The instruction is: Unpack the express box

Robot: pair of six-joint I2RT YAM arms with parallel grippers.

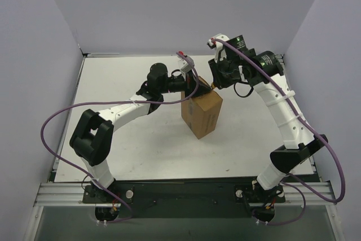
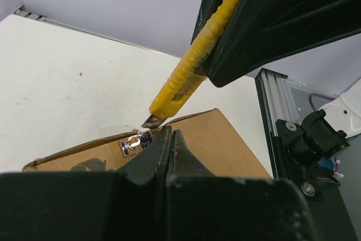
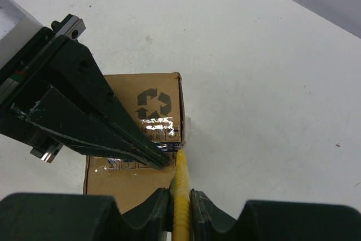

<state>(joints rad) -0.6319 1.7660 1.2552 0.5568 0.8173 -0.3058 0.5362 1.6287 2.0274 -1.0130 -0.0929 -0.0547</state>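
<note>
Standing near the middle of the white tabletop [image 1: 141, 145], the brown cardboard box [image 1: 203, 111] is turned at an angle to the arms, its flaps shut. Its top carries a printed recycling mark [image 3: 153, 101] and a strip of shiny clear tape [image 3: 158, 123] across a small printed label near one edge. The left pincer [image 2: 172, 142] reaches in from the left with its fingers clenched together, nothing visible between them, and its tips down on the taped part of the top. The right pincer [image 3: 181, 193] comes from the far right side and is clamped on a yellow knife [image 2: 189, 69], gripping the handle. The knife slants down toward the box, and its short blade [image 2: 151, 121] meets the top at the tape, just beside the left fingertips. Both arms arch over the tabletop and converge above the box.
</note>
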